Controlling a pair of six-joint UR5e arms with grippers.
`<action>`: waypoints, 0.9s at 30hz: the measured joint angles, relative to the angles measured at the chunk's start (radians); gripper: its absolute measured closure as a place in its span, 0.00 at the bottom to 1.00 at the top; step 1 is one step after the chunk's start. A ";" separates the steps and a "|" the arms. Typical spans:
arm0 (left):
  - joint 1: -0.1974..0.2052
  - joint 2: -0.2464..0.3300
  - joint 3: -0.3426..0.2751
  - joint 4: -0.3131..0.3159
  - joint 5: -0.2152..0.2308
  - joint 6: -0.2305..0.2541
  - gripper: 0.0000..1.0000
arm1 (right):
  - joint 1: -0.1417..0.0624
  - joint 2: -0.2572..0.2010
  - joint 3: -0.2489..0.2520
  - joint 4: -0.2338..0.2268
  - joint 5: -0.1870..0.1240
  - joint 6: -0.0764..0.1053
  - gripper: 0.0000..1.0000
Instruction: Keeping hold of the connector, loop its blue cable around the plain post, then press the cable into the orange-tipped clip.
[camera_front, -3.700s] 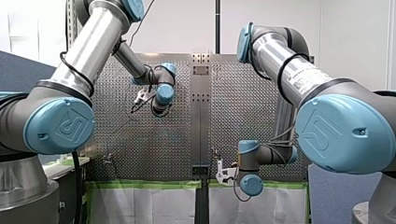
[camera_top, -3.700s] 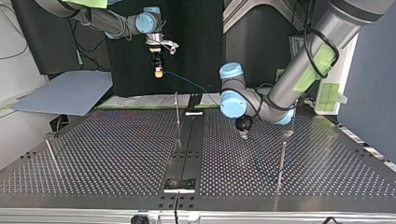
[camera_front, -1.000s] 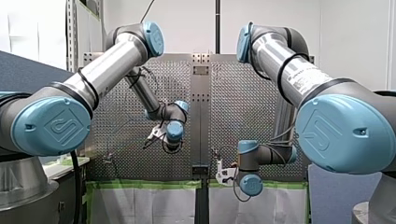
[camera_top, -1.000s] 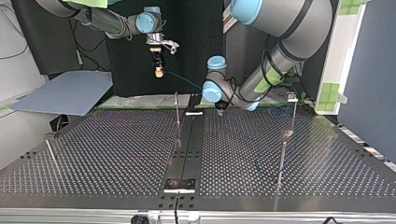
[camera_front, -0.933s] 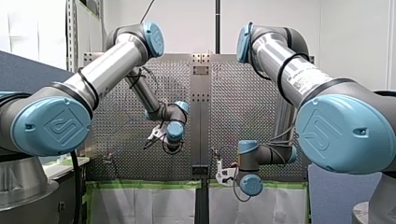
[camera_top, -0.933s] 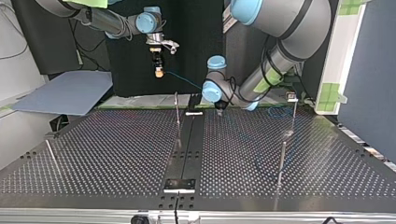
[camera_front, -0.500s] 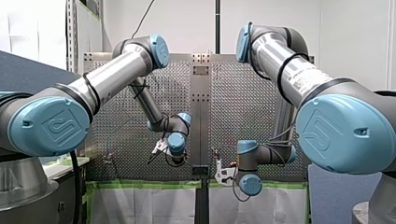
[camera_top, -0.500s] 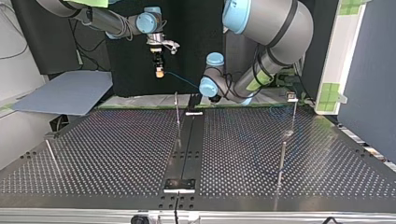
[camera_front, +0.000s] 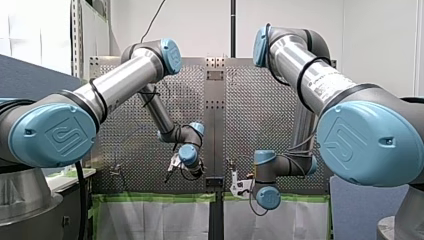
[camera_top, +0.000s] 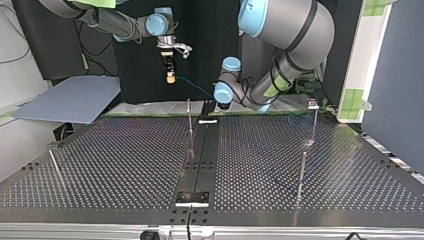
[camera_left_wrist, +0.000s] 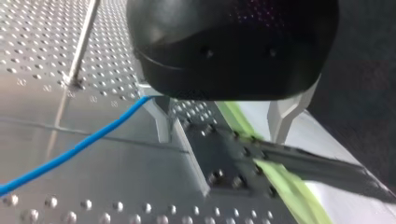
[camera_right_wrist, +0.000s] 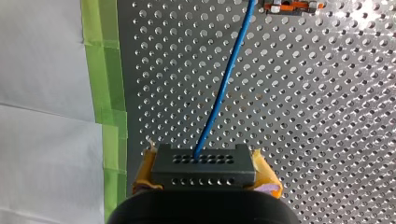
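my right gripper (camera_right_wrist: 204, 176) is clamped tight on the connector (camera_right_wrist: 204, 163), up above the table's far edge. Its blue cable (camera_right_wrist: 224, 84) runs out toward my left gripper (camera_left_wrist: 222, 135), which is spread wide and looks empty. The cable sits against one finger, with the plain post (camera_left_wrist: 83, 42) just beside.

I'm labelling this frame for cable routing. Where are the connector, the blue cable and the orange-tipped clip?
connector (camera_right_wrist: 203, 165), right wrist view, middle of its grey perforated face.
blue cable (camera_right_wrist: 222, 88), right wrist view, mid-run ahead of the connector.
orange-tipped clip (camera_right_wrist: 299, 6), right wrist view, its orange part.
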 joint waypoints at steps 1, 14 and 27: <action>0.000 0.000 0.000 0.001 0.009 -0.009 0.00 | 0.000 0.000 0.000 0.000 0.000 0.000 1.00; -0.005 0.000 -0.030 0.034 0.137 -0.134 0.00 | -0.001 0.000 0.000 0.001 -0.001 0.000 1.00; -0.005 0.000 -0.048 0.062 0.266 -0.190 0.00 | -0.001 0.000 -0.001 0.001 -0.001 -0.001 1.00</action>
